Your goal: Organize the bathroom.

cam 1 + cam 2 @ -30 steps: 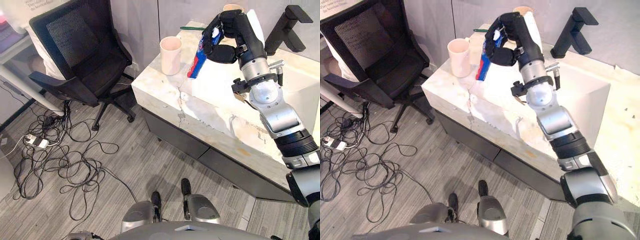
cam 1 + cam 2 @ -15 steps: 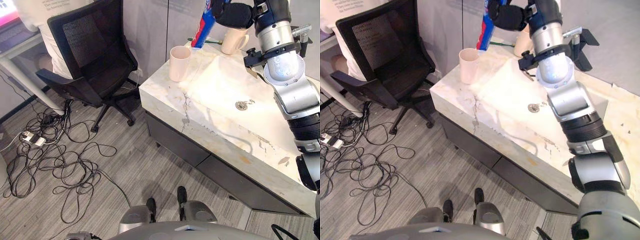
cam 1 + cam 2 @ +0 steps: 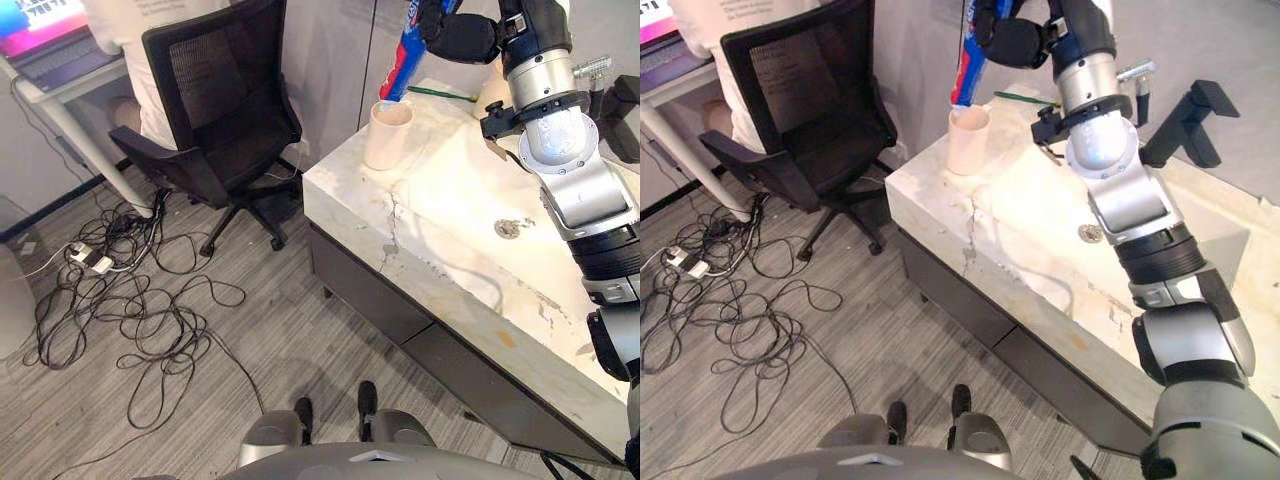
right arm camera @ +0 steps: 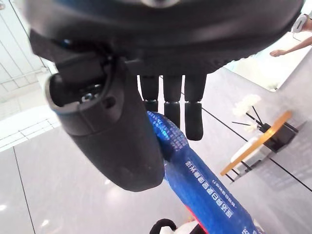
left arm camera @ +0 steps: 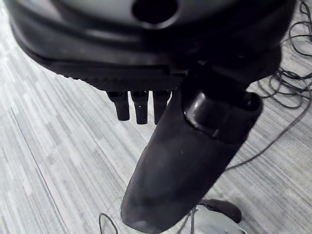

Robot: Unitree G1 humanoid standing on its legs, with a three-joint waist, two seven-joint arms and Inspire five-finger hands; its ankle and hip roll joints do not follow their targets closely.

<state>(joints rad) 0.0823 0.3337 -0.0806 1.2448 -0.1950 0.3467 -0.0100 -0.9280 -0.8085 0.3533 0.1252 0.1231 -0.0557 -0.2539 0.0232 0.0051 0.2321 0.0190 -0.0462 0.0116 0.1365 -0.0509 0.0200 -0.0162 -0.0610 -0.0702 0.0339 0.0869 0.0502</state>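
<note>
The right hand (image 3: 1015, 35) is raised above the far left corner of the marble desk (image 3: 440, 240), its fingers and thumb clenched round a blue tube (image 3: 402, 62) that looks like toothpaste. The tube hangs nearly upright from the hand, slightly slanted, and its lower end, marked with red, sits right at the mouth of a pale pink cup (image 3: 388, 135). Whether the tip is already inside the rim or just over it is hard to tell from the head views. In the right wrist view the tube (image 4: 204, 180) runs out from between the thumb and the row of fingers (image 4: 171, 105), which press against it.

The cup stands upright near the desk's left corner, close to the edge. Behind it a green toothbrush (image 3: 440, 94) lies flat on the stone, apart from the cup. A basin is sunk into the desk, with its drain (image 3: 512, 228) to the left of the arm, and a black tap (image 3: 1185, 125) stands at the far side of the basin.

The left hand (image 5: 185, 161) shows in its own wrist view, hanging over the grey striped floor (image 3: 250, 330) with its fingers straight and relaxed, holding nothing.

To the left of the desk a black office chair (image 3: 225, 110) stands on the floor, with a person in a white top (image 3: 140, 60) behind its back. A tangle of black cables (image 3: 130, 310) lies across the floor in front of the chair.
</note>
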